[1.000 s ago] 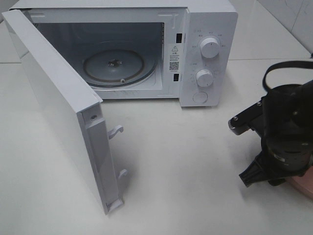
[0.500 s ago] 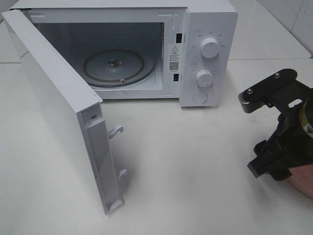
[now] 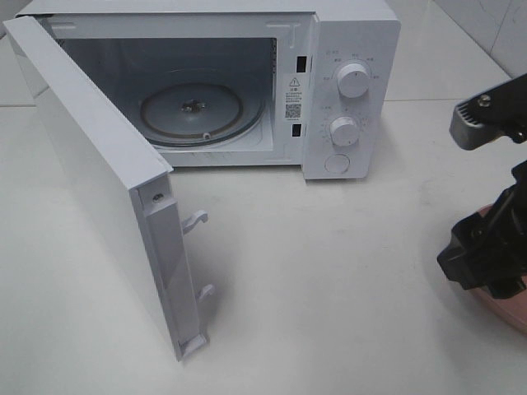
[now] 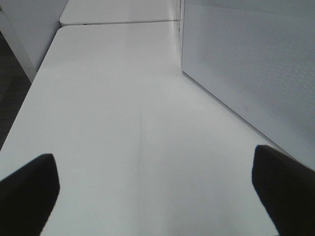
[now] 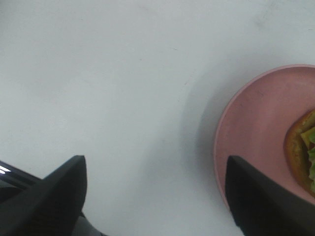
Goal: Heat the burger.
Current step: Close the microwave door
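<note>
The burger (image 5: 301, 150) shows only in the right wrist view, as a sliver of brown bun and green lettuce at the picture's edge, lying on a round pink plate (image 5: 251, 128). My right gripper (image 5: 157, 204) is open above the bare table beside the plate, and one dark finger (image 5: 266, 206) hangs over the plate's rim. From the high camera, my right arm (image 3: 487, 255) covers most of the plate (image 3: 509, 311) at the right edge, and the burger is hidden there. My left gripper (image 4: 155, 196) is open over the white table, with nothing between its fingers.
A white microwave (image 3: 350, 49) stands at the back with its door (image 3: 99, 181) swung wide open to the left, showing the glass turntable (image 3: 193, 111). Two knobs (image 3: 352, 80) sit on its right panel. The door's perforated face (image 4: 246, 59) is close beside my left gripper.
My right arm has moved to the right, further over the pink plate, and its jaws have spread wider. The left gripper and the microwave have not moved.
</note>
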Robot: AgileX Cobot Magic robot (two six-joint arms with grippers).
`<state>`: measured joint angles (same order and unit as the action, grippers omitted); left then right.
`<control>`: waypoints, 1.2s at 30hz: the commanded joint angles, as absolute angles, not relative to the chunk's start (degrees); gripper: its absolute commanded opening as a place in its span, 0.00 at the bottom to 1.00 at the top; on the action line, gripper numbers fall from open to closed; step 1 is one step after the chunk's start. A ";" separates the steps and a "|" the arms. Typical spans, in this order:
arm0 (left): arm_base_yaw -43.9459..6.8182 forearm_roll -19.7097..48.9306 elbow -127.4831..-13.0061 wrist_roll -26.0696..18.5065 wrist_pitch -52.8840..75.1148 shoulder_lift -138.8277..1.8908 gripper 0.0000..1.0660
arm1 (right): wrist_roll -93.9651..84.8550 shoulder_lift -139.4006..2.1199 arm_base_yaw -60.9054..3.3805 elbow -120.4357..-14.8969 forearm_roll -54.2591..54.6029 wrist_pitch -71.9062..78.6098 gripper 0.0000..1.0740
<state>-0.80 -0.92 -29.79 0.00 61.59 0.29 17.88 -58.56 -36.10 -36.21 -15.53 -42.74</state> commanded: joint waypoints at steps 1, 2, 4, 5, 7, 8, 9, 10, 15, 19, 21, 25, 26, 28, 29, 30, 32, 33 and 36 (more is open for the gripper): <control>-0.74 -0.74 -29.56 0.00 61.13 0.69 0.95 | 15.36 -54.72 -36.21 -36.33 -12.38 -45.21 0.71; -0.74 -0.74 -29.56 0.00 61.13 0.69 0.95 | 14.50 -51.62 -36.21 -36.33 -12.09 -46.35 0.71; -0.74 -0.74 -29.56 0.00 61.13 0.69 0.95 | 14.38 -48.82 -35.98 -36.27 -11.92 -47.21 0.71; -0.74 -0.74 -29.56 0.00 61.13 0.69 0.95 | 14.38 -47.38 -35.75 -36.21 -11.92 -47.67 0.71; -0.74 -0.74 -29.56 0.00 61.13 0.69 0.95 | 14.32 -44.46 -34.38 -36.21 -11.06 -48.93 0.71; -0.74 -0.74 -29.56 0.00 61.13 0.69 0.95 | 14.09 -43.32 -33.52 -36.21 -10.71 -49.50 0.71; -0.74 -0.74 -29.56 0.00 61.13 0.69 0.95 | 14.09 -43.32 -33.52 -36.21 -10.71 -49.50 0.71; -0.74 -0.74 -29.56 0.00 61.13 0.69 0.95 | 12.89 -40.62 -31.11 -36.10 -9.57 -50.13 0.71; -0.74 -0.74 -29.56 0.00 61.13 0.69 0.95 | 8.82 -32.43 -25.32 -33.06 -5.04 -50.31 0.71; -0.74 -0.74 -29.56 0.00 61.13 0.69 0.95 | 7.96 -25.61 -21.31 -30.71 -4.01 -49.79 0.71; -0.74 -0.74 -29.56 0.00 61.13 0.69 0.95 | 7.28 -22.35 -19.42 -29.91 -4.01 -49.50 0.71; -0.74 -0.74 -29.56 0.00 61.13 0.69 0.95 | 7.16 -14.04 -14.84 -29.62 -3.95 -49.05 0.71; -0.74 -0.74 -29.56 0.00 61.13 0.69 0.95 | 7.16 -14.04 -14.84 -29.62 -3.95 -49.05 0.71; -0.74 -0.74 -29.56 0.00 61.13 0.69 0.95 | 7.16 -12.43 -13.87 -29.62 -3.84 -49.22 0.71; -0.74 -0.74 -29.56 0.00 61.13 0.69 0.95 | 7.16 -9.68 -12.32 -29.62 -3.72 -49.27 0.71; -0.74 -0.74 -29.56 0.00 61.13 0.69 0.95 | 7.16 -8.31 -11.46 -29.62 -3.72 -49.33 0.71; -0.74 -0.74 -29.56 0.00 61.13 0.69 0.95 | 7.16 -5.90 -10.14 -29.68 -3.67 -49.62 0.71; -0.74 -0.74 -29.56 0.00 61.13 0.69 0.95 | 7.16 -4.01 -9.17 -30.02 -3.50 -51.34 0.71; -0.74 -0.74 -29.56 0.00 61.13 0.69 0.95 | 7.16 -3.32 -8.77 -30.02 -3.61 -52.43 0.71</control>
<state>-0.80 -0.92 -29.79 0.00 61.59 0.29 7.68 -3.90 -9.17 -29.79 -3.90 -51.68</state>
